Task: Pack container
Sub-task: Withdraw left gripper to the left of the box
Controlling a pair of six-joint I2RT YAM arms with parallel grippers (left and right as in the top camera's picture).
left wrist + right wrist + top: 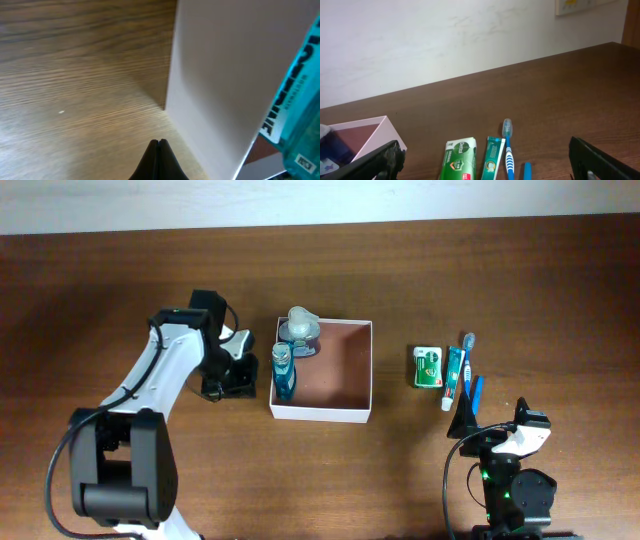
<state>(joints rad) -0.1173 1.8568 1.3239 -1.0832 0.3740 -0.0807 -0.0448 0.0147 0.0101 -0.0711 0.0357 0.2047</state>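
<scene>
The container (358, 370), a shallow white-walled box with a reddish-brown inside, sits mid-table. Inside it, a teal-blue bottle (284, 370) stands against the left wall and a grey-white item (300, 330) rests in the far left corner. My left gripper (243, 383) is just outside the container's left wall, shut with nothing between its fingers. In the left wrist view its closed fingertips (159, 145) point at the tabletop beside the white wall (225, 75), and the bottle (300, 90) shows over the rim. My right gripper (492, 418) stands open near the front right.
Right of the container lie a green soap packet (428, 366), a toothpaste tube (454, 375), a toothbrush (466, 355) and a small blue stick (476, 390). The right wrist view shows the packet (457, 160), tube (492, 157) and toothbrush (508, 150) between its spread fingers.
</scene>
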